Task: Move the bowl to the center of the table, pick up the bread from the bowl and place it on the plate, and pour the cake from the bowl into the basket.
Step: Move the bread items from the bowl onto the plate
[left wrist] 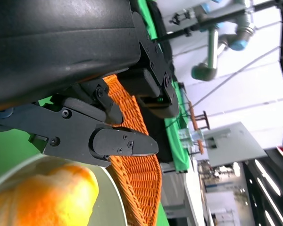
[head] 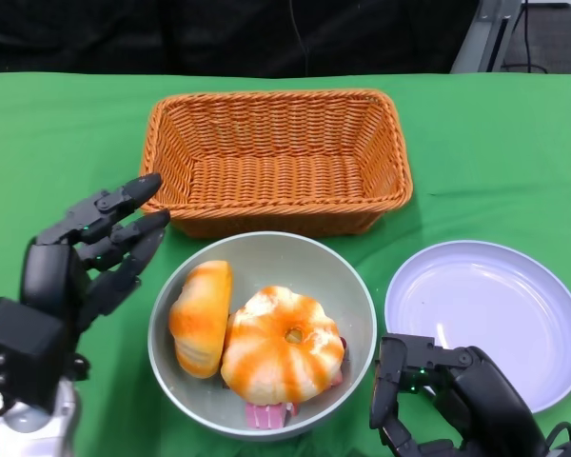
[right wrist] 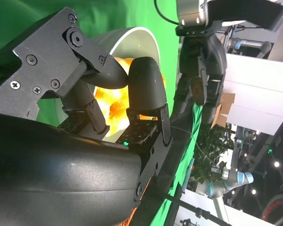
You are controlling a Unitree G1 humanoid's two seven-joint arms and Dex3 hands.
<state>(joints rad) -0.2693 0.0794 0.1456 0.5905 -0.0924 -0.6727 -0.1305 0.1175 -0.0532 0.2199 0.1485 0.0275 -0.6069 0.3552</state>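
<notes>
A grey-green bowl (head: 357,297) stands near the table's front middle, holding an oblong orange bread (head: 201,317), a round striped orange bread (head: 281,346) and a pink cake (head: 265,415) half hidden under the round one. My left hand (head: 95,252) hovers just left of the bowl, fingers spread and pointing toward the basket, holding nothing. My right hand (head: 447,395) sits at the bowl's right front, between bowl and plate, fingers curled downward; no contact with the rim shows. The right wrist view shows the bowl (right wrist: 137,40) and bread (right wrist: 115,101) beyond the fingers (right wrist: 146,84).
An empty wicker basket (head: 278,157) stands directly behind the bowl. A white plate (head: 509,305) lies to the bowl's right, bare. Green cloth covers the table. The left wrist view shows the basket wall (left wrist: 137,174) and the oblong bread (left wrist: 47,197) close by.
</notes>
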